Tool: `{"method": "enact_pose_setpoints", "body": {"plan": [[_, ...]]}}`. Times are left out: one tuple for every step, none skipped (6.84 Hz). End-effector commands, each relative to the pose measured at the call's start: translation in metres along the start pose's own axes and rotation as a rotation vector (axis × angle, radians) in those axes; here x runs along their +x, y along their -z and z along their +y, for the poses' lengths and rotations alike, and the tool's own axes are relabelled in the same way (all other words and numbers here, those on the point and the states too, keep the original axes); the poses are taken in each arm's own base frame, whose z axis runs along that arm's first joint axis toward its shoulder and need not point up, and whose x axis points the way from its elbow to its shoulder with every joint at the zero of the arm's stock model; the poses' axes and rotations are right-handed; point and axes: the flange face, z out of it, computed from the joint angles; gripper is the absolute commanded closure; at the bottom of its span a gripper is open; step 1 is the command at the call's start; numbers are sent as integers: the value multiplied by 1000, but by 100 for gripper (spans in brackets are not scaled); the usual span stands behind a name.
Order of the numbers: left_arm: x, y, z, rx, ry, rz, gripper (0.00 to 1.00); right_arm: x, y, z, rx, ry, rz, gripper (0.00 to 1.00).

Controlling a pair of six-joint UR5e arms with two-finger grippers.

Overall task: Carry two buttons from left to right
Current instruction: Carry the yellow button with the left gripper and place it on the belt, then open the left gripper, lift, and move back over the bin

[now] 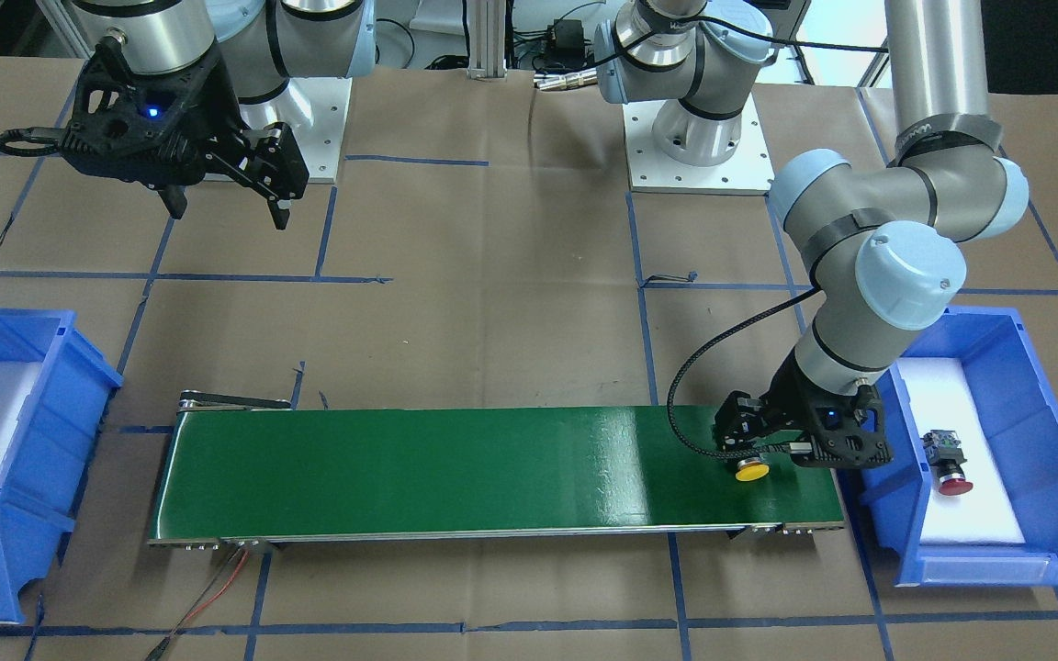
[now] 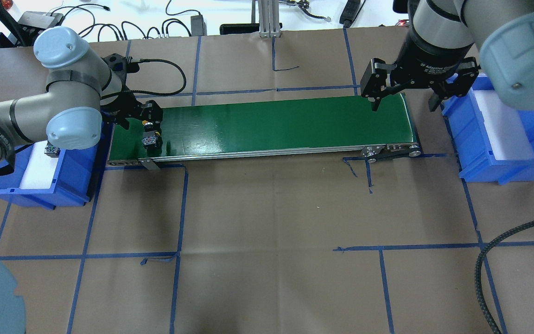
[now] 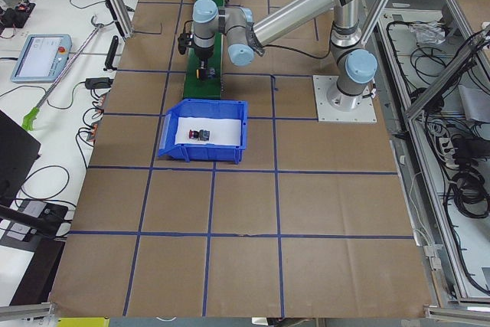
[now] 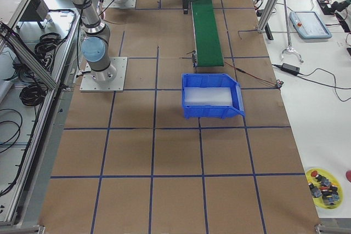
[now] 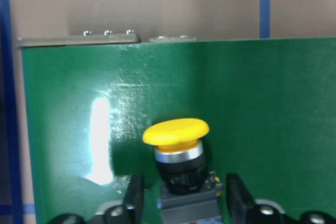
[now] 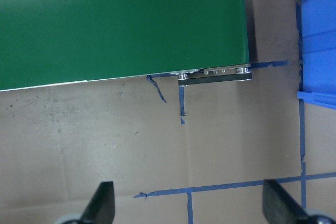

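The yellow button (image 5: 176,132) lies on the left end of the green belt (image 2: 271,125), its cap toward the far side; it also shows in the front view (image 1: 752,471). My left gripper (image 5: 184,200) straddles its black body, and a narrow gap shows at each finger, so it is open. The gripper also shows from above (image 2: 150,125). The red button (image 1: 951,470) lies on the white pad in the left blue bin (image 1: 1043,413). My right gripper (image 2: 403,104) hangs open and empty above the belt's right end; its fingertips (image 6: 105,203) frame bare table.
The right blue bin (image 2: 503,139) with a white pad stands past the belt's right end, with no button in it. Blue tape lines cross the brown table. A yellow dish (image 4: 323,190) with several spare parts sits at the far table corner.
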Motion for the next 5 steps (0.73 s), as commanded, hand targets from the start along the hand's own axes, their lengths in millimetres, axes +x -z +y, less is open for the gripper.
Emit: {"method": "enact_pose_setpoints", "body": {"plan": [[-7, 75, -35, -50, 2, 5, 1, -1, -2, -2, -4, -1, -2, 0], [-12, 113, -49, -75, 3, 6, 1, -1, -2, -2, -4, 0, -2, 0], [-14, 134, -59, -93, 2, 8, 1, -1, -2, -2, -4, 0, -2, 0], [-21, 136, -62, -95, -3, 5, 1, -1, -2, -1, -4, 2, -2, 0], [-44, 136, -63, -85, -12, 0, 1, 0, 0, 1, 0, 0, 0, 0]]}}
